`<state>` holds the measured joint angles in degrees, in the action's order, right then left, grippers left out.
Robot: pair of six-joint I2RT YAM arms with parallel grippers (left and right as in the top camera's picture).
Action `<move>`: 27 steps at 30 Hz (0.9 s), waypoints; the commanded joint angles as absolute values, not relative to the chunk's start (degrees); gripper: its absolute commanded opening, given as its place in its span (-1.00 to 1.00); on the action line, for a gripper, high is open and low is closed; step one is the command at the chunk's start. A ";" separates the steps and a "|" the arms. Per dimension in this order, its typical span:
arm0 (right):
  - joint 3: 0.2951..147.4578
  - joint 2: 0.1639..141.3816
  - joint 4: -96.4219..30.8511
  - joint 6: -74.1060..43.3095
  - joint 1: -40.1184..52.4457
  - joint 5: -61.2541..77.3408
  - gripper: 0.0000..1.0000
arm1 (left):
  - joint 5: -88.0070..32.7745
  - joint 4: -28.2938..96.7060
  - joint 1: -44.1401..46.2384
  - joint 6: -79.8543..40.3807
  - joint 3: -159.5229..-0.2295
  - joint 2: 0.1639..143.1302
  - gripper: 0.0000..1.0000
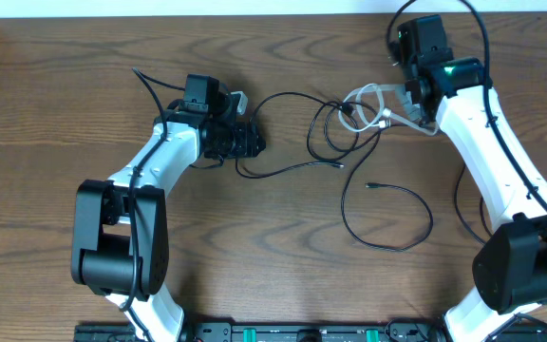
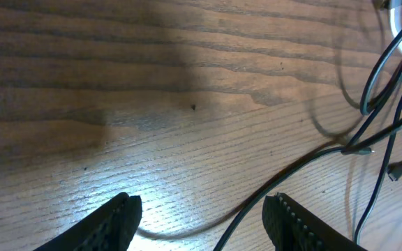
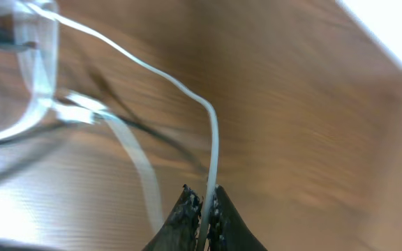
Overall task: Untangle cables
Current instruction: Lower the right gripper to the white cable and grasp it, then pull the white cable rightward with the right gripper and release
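One black cord (image 2: 306,169) crossing white cord (image 3: 215,139), R gripper (image 3: 202,201) clamped on white cord, L gripper (image 2: 202,208) apart from it, jaws parted, empty.

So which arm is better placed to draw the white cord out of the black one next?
Right, probably. The right gripper is shut on the white cord, whose loops cross the black cord. The left gripper is open and grips nothing; black cord merely runs between its jaws.

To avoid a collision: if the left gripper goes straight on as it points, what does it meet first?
Probably the long thin black cord, lying between the open fingers of the left gripper; beyond it brown wooden table with more cords, black and white. Depth is unclear.
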<state>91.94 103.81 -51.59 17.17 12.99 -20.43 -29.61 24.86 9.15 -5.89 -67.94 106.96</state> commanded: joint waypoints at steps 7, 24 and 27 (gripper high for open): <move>92.03 106.41 -52.23 8.56 10.61 -22.72 -0.98 | -29.06 24.82 9.06 -4.93 -67.44 107.74 0.23; 92.03 106.41 -24.97 11.81 5.82 -78.30 -0.98 | -29.06 24.84 9.06 -4.93 -67.42 107.74 0.24; 92.03 106.41 -29.78 5.02 2.96 -61.52 -0.98 | -29.06 24.91 9.06 -4.93 -67.42 107.74 0.24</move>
